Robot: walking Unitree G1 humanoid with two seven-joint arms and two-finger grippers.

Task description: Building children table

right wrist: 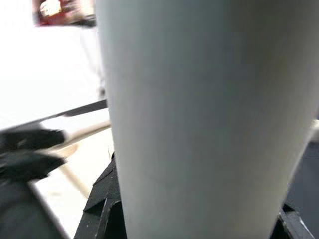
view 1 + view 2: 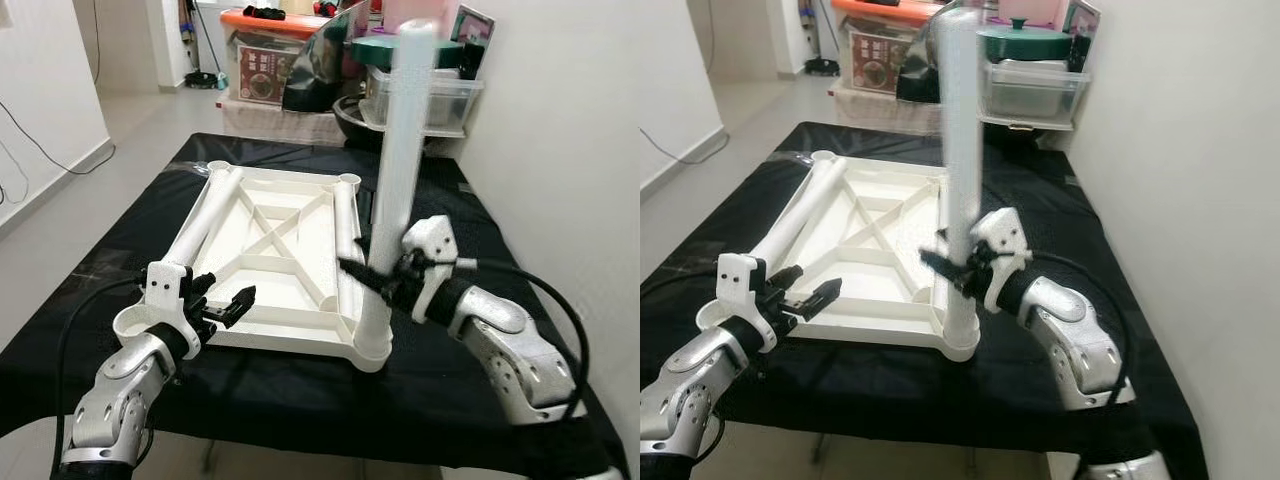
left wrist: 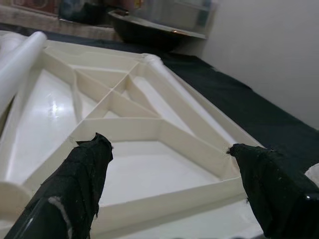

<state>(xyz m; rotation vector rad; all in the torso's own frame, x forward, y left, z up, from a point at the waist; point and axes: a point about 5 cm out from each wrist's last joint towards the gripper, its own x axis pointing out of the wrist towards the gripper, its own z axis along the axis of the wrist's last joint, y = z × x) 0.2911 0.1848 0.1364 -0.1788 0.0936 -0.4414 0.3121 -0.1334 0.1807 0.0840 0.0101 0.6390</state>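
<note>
R claw [image 2: 372, 277] gripping upright leg [image 2: 398, 190] in tabletop [image 2: 290, 265] corner socket, L claw [image 2: 228, 307] open

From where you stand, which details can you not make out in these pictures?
- Whether the upright white plastic leg tube sits fully in the overturned white tabletop's corner socket: head views, the rim hides its foot.
- Right pincer fingers: right wrist view, the tube covers them.
- Tube's top: blurred, head views.
</note>
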